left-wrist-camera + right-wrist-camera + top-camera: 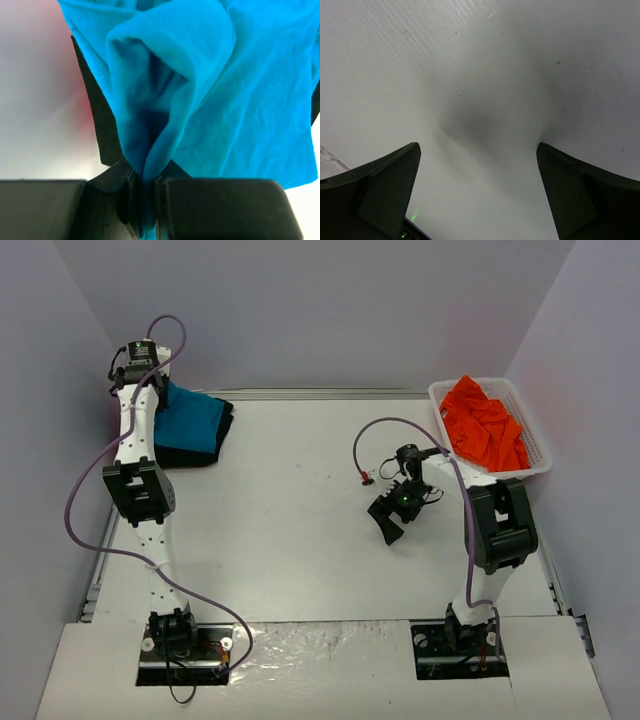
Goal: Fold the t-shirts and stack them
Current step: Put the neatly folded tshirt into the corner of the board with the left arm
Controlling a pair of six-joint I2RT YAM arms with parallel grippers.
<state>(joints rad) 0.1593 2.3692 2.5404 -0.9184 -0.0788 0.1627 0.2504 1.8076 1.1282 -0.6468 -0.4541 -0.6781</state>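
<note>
A teal-blue t-shirt (pixel 193 418) lies folded on a black t-shirt (pixel 185 454) at the table's far left. My left gripper (pixel 145 200) is shut on a pinched fold of the teal-blue t-shirt (pixel 240 100); the black t-shirt (pixel 102 130) shows beneath it. In the top view the left gripper is hidden behind its wrist. Orange t-shirts (pixel 485 425) are heaped in the white basket (pixel 540 462) at the far right. My right gripper (pixel 392 515) is open and empty, just above the bare table (pixel 480 75), left of the basket.
White walls close in the table on the left, back and right. A purple cable loops over the table near the right arm (pixel 365 445). A small red connector (pixel 366 479) lies by it.
</note>
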